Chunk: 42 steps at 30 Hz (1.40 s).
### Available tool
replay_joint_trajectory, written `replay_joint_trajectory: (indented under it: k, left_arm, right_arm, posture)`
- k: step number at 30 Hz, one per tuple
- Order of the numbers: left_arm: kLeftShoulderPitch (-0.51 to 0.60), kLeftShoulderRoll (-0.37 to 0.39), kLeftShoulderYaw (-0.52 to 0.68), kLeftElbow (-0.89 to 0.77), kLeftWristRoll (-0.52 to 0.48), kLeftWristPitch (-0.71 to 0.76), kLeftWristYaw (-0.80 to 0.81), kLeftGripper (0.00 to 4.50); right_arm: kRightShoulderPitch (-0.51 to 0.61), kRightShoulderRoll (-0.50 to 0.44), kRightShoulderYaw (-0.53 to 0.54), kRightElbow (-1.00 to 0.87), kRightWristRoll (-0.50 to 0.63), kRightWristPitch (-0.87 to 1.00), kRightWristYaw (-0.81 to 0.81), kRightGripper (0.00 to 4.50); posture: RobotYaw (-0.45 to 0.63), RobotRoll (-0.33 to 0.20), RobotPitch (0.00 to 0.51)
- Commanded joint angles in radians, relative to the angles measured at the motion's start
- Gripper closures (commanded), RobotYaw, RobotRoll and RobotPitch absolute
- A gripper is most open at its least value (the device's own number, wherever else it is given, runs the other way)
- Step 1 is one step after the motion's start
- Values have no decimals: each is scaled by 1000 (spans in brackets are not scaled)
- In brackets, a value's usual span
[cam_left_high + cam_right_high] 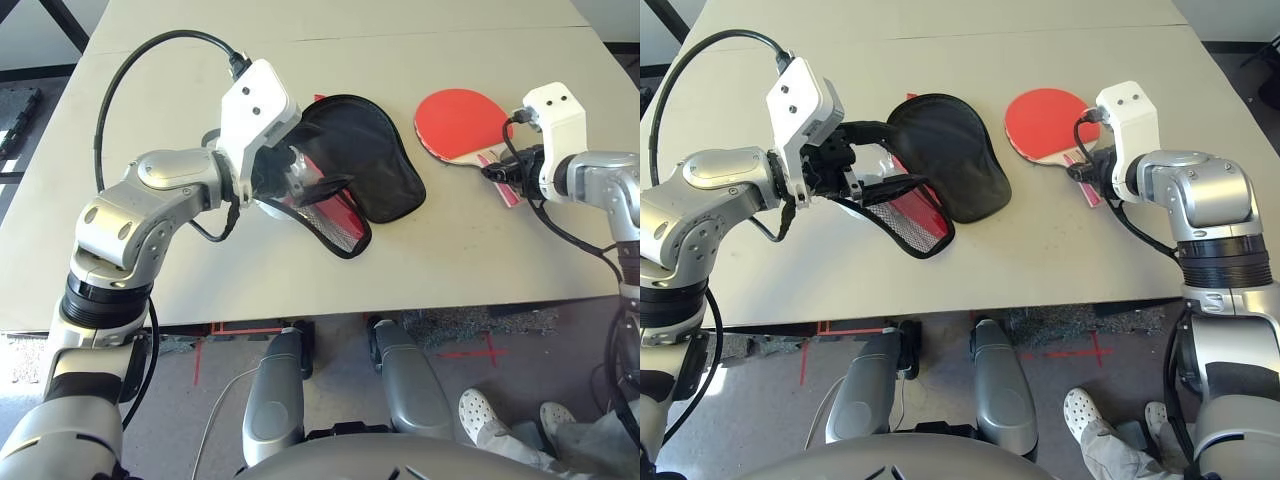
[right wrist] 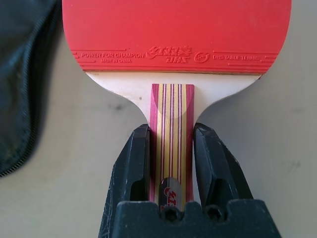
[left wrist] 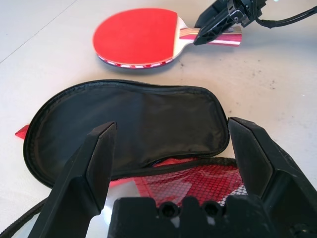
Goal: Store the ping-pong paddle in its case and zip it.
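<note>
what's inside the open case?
Black lining and a mesh pocket with red behind it show in the case; whatever the mesh or the left end effector covers can't be seen.

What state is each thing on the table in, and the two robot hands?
Paddle: lying flat, red face up, beside the case.
Case: unzipped, laid open, without the paddle.
Left gripper: open, above the case.
Right gripper: fingers on both sides of the paddle's handle, close against it.
</note>
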Motion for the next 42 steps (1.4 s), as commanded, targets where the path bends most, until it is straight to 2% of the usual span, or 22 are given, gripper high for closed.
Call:
replay_joint_trajectory:
  k: [1,10,14,20,27,34,42]
  left_arm:
    - [10,-1,-15,-19,2,7,-9,0]
    - [10,-8,-16,-21,9,14,3,0]
    - [23,-3,-9,-34,9,17,8,0]
    - [30,-3,-8,-45,10,19,18,0]
    - [38,-1,-2,-60,8,25,28,0]
    - [45,0,-2,-68,8,29,35,0]
    - [47,-1,-5,-66,11,27,35,0]
  right_arm:
    - [-21,35,-16,-92,20,35,-16,3362]
    - [-22,229,23,-238,21,149,-122,3362]
    - [-11,318,82,-252,-10,128,-179,3362]
    - [-50,397,103,-215,-31,145,-231,3362]
    - [-77,447,124,-183,-43,216,-256,3362]
    - [-79,457,122,-189,-40,304,-264,3362]
    - [-71,463,117,-189,-43,322,-276,3362]
  posture:
    - [-23,0,258]
    - [11,0,263]
    - [23,0,261]
    - [41,0,253]
    - [55,0,251]
    - [59,0,252]
    - [56,0,254]
